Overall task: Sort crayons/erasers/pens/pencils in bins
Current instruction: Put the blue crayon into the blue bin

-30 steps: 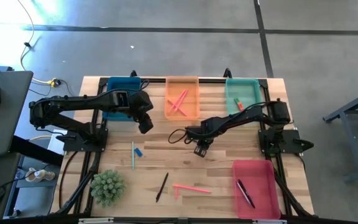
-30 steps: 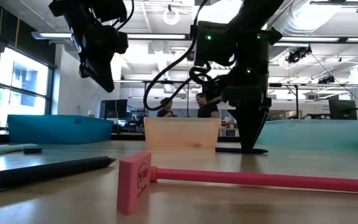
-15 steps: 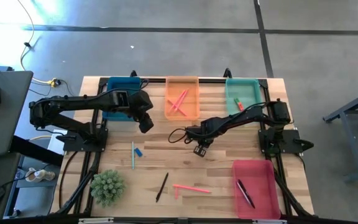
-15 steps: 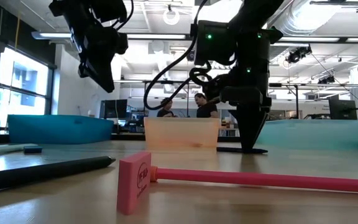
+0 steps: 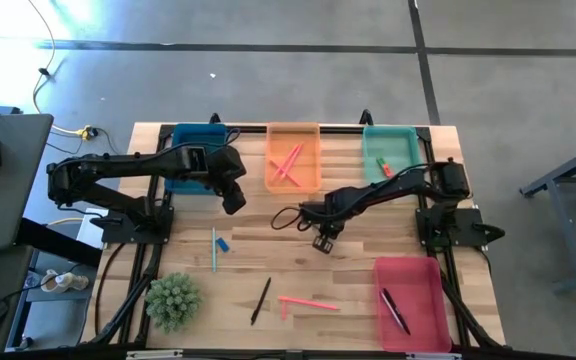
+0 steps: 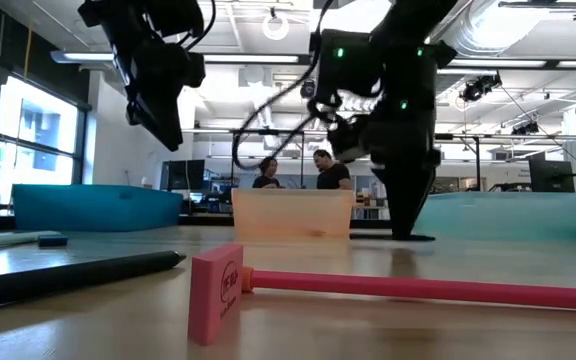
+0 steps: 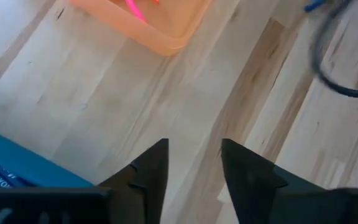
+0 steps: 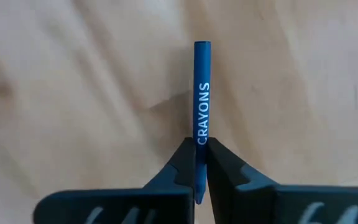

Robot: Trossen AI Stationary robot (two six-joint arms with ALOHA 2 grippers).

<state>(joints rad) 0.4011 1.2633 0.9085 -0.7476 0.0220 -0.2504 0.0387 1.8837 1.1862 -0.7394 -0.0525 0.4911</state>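
Observation:
My right gripper (image 5: 323,241) is low over the middle of the table, fingers pointing down (image 6: 406,225), shut on a blue crayon (image 8: 202,81) printed CRAYONS. My left gripper (image 5: 234,203) hangs open and empty (image 7: 194,152) above the table between the dark blue bin (image 5: 196,155) and the orange bin (image 5: 293,180). The orange bin holds pink sticks. The teal-green bin (image 5: 400,140) holds small green and red-orange erasers. The red-pink bin (image 5: 423,285) holds a dark pen. A black pen (image 5: 260,300), pink sticks (image 5: 308,302), a teal stick (image 5: 214,250) and a blue eraser (image 5: 225,244) lie flat on the table. My right gripper pinches the crayon between its two fingers, on the shaft just below the printed word (image 8: 199,134). The fingers come from above and lie across the crayon. Most of it sticks out past the fingertips. Whether it still touches the table I cannot tell.
A small green plant (image 5: 173,300) stands at the near left. A pink block (image 6: 216,292) lies at the end of a pink stick (image 6: 418,288) close to the low camera, beside the black pen (image 6: 68,275). People stand in the room beyond the table.
My right gripper has stayed low over the table. Its wrist has tipped a little and shifted slightly toward the table's right edge. The dark strip on the table under its tip has grown thinner.

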